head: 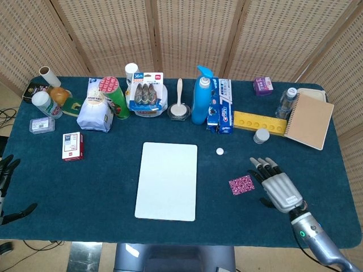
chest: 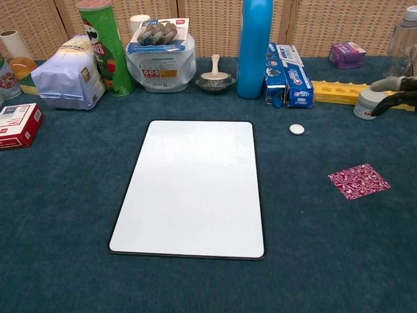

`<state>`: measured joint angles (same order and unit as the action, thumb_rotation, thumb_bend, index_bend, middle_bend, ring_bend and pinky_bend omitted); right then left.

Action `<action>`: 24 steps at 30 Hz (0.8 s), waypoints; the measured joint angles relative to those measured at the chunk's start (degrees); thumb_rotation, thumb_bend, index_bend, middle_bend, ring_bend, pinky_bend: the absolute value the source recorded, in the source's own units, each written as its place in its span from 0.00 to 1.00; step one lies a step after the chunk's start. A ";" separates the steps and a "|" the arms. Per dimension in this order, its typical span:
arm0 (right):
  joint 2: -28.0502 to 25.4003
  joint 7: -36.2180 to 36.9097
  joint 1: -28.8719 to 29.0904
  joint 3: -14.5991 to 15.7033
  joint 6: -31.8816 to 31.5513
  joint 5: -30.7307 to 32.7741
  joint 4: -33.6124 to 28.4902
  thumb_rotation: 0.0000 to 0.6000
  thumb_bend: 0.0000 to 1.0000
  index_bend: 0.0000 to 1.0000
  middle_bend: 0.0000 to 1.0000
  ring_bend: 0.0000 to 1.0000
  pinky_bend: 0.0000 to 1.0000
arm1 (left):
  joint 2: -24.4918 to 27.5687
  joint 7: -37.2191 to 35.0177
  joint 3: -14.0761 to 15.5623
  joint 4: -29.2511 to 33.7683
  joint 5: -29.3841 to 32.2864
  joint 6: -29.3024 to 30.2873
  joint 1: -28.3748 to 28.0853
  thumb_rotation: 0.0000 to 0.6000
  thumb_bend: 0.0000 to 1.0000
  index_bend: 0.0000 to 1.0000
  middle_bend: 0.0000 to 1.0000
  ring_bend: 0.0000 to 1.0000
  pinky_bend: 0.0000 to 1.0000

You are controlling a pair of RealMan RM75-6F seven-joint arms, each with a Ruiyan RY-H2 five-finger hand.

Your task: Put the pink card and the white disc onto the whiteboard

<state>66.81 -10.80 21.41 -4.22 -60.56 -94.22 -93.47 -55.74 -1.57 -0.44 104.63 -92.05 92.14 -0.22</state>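
Observation:
The whiteboard [head: 167,180] [chest: 193,186] lies flat in the middle of the blue cloth. The pink patterned card [head: 241,185] [chest: 359,180] lies to its right. A small white disc [head: 219,151] [chest: 296,129] sits above the card, near the board's upper right corner. My right hand [head: 275,185] hovers just right of the card, fingers spread, holding nothing; only its fingertips [chest: 395,88] show at the chest view's right edge. At the far left edge my left hand [head: 7,182] is open and empty.
Along the back stand a chips can [head: 114,96], a white bag [head: 94,113], a blue bottle [head: 201,102], toothpaste boxes [head: 220,107], a yellow tray [head: 261,123], a small jar [head: 261,135] and a notebook [head: 309,119]. A red box [head: 72,145] lies at left.

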 measured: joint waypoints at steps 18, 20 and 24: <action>9.06 1.65 10.22 -0.16 13.74 7.36 10.03 1.00 0.29 0.23 0.01 0.00 0.00 | -0.76 3.30 -0.23 0.70 1.32 -1.60 -0.51 1.00 0.05 0.00 0.00 0.00 0.00; 8.77 1.81 10.59 0.01 14.16 7.90 10.17 1.00 0.30 0.24 0.01 0.00 0.00 | -0.79 3.43 -0.26 0.74 1.36 -1.66 -0.54 1.00 0.05 0.00 0.00 0.00 0.00; 8.41 1.76 11.10 0.42 15.04 8.92 10.45 1.00 0.31 0.25 0.01 0.00 0.00 | -0.78 3.74 -0.15 0.85 1.38 -2.09 -0.68 1.00 0.05 0.00 0.00 0.00 0.00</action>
<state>75.21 -9.04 32.51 -3.81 -45.53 -85.29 -83.03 -56.52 2.18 -0.59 105.48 -90.67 90.05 -0.90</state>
